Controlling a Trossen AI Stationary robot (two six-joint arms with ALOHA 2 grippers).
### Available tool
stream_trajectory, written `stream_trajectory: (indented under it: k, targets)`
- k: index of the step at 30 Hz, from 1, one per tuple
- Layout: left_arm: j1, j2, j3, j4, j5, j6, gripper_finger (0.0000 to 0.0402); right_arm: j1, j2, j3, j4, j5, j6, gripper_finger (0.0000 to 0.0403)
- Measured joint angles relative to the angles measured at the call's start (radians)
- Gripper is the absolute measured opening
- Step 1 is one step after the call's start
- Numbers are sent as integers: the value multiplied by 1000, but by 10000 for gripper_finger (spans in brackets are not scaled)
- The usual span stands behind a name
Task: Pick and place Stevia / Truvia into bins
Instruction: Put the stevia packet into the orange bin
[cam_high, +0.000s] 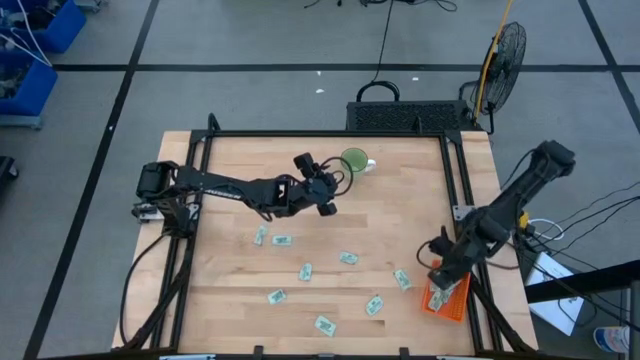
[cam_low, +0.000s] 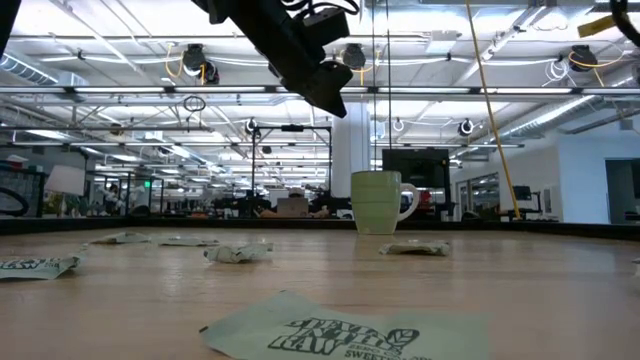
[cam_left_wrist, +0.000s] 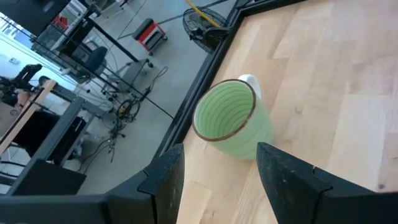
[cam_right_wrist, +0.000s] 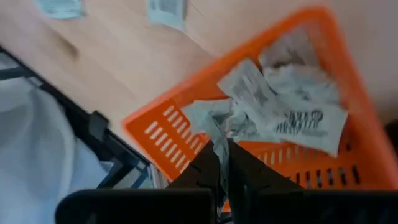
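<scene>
Sachet (cam_right_wrist: 219, 127) pinched between closed fingers of the right gripper (cam_right_wrist: 222, 163), hanging over the orange tray (cam_right_wrist: 163, 127) and judged ready to drop onto the several crumpled ones already inside. Eight more sachets (cam_high: 347, 258) lying loose on the table (cam_high: 230, 310), all left of the tray. Behind them, left gripper (cam_left_wrist: 217, 168) spread open and empty, raised just left of the single green mug (cam_left_wrist: 231, 119).
</scene>
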Motion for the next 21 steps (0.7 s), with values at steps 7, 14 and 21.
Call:
stream_trajectory:
  k: [7, 14, 21]
  targets:
    - [6, 0, 0, 3, 8, 3, 207, 82, 151, 0, 191, -1, 183, 14]
    - [6, 0, 0, 92, 14, 39, 207, 107, 262, 0, 287, -5, 220, 57]
    - [6, 0, 0, 96, 69, 40, 207, 106, 271, 0, 303, -4, 181, 95]
